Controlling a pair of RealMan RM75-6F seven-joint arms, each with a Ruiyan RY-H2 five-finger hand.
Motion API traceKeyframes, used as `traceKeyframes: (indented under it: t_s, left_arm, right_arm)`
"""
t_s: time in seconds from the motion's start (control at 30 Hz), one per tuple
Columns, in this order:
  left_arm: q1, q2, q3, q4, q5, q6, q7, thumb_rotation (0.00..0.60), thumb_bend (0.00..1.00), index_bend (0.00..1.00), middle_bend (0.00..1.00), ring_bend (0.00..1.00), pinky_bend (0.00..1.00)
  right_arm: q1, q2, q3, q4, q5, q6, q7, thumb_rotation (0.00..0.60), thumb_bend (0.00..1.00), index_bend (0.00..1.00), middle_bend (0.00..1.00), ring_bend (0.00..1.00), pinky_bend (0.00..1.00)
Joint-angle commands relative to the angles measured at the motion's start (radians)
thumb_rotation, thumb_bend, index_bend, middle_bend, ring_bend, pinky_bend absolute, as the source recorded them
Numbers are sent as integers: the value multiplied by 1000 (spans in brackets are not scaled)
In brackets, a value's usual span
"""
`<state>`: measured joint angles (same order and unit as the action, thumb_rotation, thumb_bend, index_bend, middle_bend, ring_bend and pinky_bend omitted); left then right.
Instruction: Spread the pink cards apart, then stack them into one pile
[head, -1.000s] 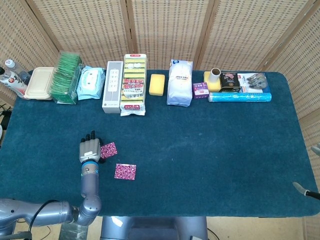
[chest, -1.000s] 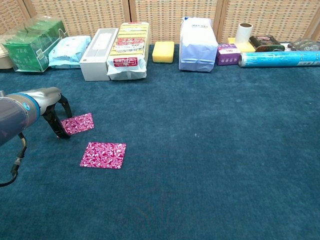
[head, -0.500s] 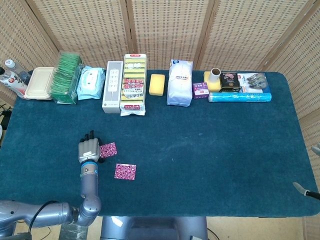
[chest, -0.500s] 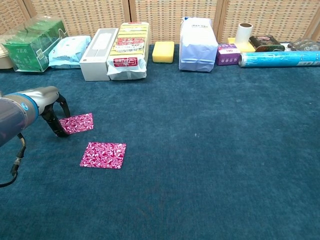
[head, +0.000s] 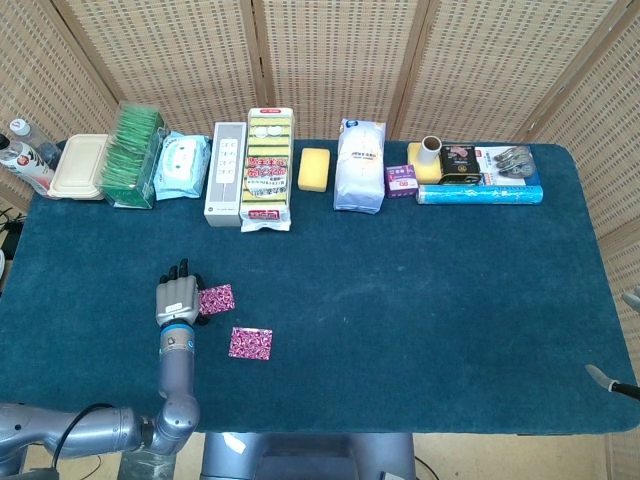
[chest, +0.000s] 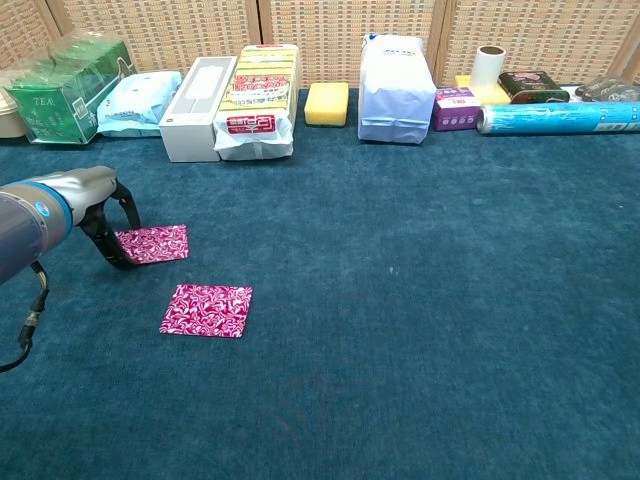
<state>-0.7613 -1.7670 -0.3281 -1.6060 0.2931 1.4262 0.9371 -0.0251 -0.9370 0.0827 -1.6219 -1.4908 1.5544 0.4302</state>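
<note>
Left hand (chest: 100, 215) down on the cloth, fingertips touching the left edge of one pink card (chest: 153, 243); second card (chest: 207, 310) apart, to its right and nearer. Thin, light, probably slippery; best pinched by an edge. Right hand barely visible, state unclear.

Lining the blue tabletop's (head: 450, 300) far edge: green tea packets (head: 132, 155), a yellow sponge (head: 314, 168), a white bag (head: 360, 166).
</note>
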Motion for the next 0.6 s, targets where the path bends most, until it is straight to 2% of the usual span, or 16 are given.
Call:
traceKeyframes:
  t_s: [0.03, 0.33, 0.6]
  left_arm:
    - [5, 8, 5, -18, 14, 6, -4, 600, 206, 357, 0, 0, 121]
    - [22, 35, 35, -84, 79, 39, -8, 600, 207, 357, 0, 0, 121]
    - [31, 54, 40, -126, 95, 47, -7, 600, 207, 356, 0, 0, 121]
  right_arm:
    - [0, 0, 0, 0, 0, 0, 0, 600, 0, 118, 89, 14, 0]
    - [1, 0, 1, -1, 2, -2, -1, 600, 0, 118, 90, 13, 0]
    - [-1, 0, 1, -1, 2, 0, 0, 600, 0, 118, 90, 13, 0]
